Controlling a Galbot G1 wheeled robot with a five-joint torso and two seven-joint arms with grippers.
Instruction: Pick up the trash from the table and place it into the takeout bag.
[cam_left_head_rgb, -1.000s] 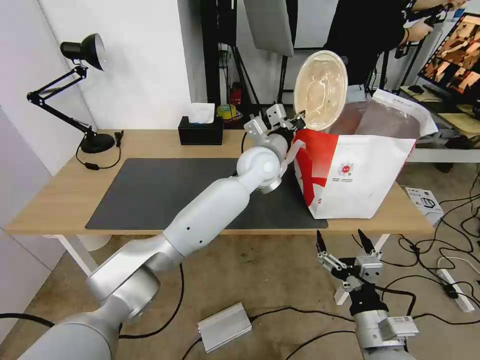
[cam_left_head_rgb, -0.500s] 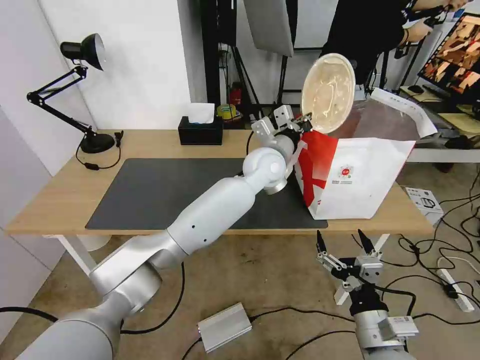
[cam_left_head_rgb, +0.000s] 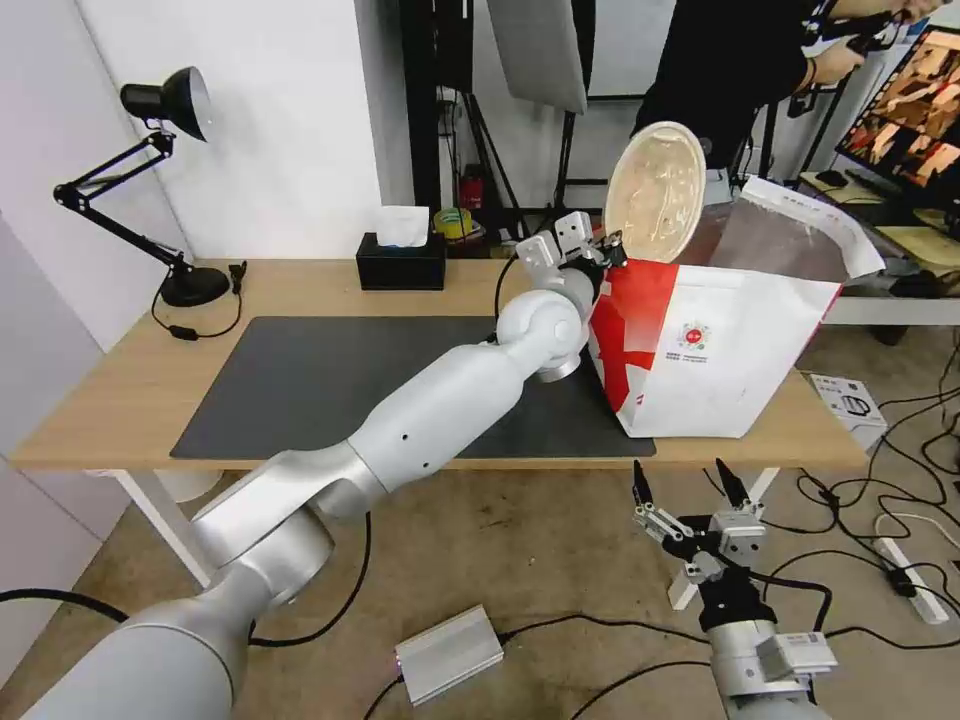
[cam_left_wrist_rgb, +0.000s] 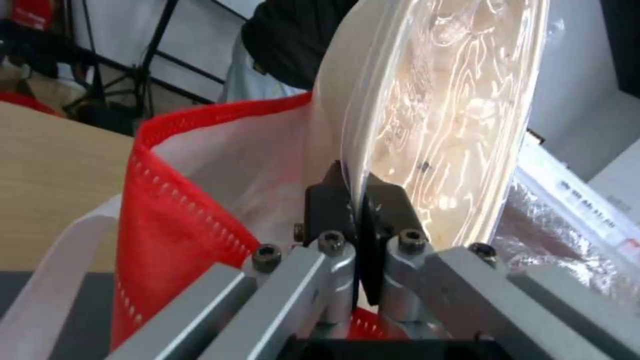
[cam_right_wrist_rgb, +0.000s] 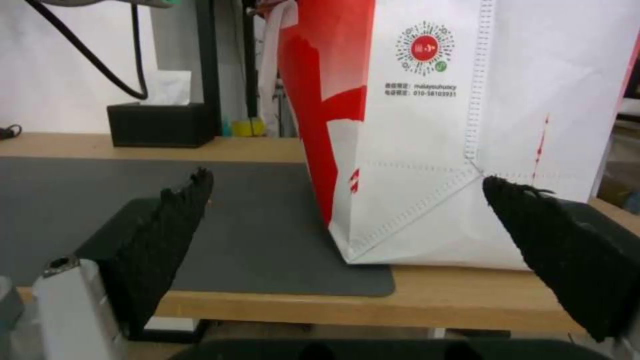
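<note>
2 arms: the left one reaches out over the table, the right one hangs low in front of it.
Table (cam_left_head_rgb: 120, 400): long light-wood top on white legs, with a large dark grey mat (cam_left_head_rgb: 330, 380) lying flat on it.
Room: white wall behind, dark stands and a grey panel at the back, cables and a silver box (cam_left_head_rgb: 448, 655) on the brownish floor.
Back edge: a black desk lamp (cam_left_head_rgb: 165, 100) with a jointed arm at the far left corner; a black tissue box (cam_left_head_rgb: 401, 262) with white tissue sticking up.
Bag (cam_left_head_rgb: 715, 350): boxy red-and-white takeout bag standing on the right end of the table, partly on the mat; woven-looking cloth with stitched seams, crinkled silver foil lining, white loop handle.
Writing: a small round red logo (cam_right_wrist_rgb: 425, 48) ringed with dots, 2 tiny lines of print beneath, too small to read.
Bowl (cam_left_head_rgb: 655, 192): beige, shallow, round pulp bowl, tipped up on edge above the bag's open mouth, its inside glossy and wrinkled.
Left gripper (cam_left_wrist_rgb: 360, 195): at the bag's left rim, black fingers (cam_left_wrist_rgb: 327, 200) clenched on the bowl's lower rim.
Right gripper (cam_left_head_rgb: 690, 490): below the table edge, just in front of the bag, serrated black fingers (cam_right_wrist_rgb: 170, 225) spread wide, grasping nothing.
</note>
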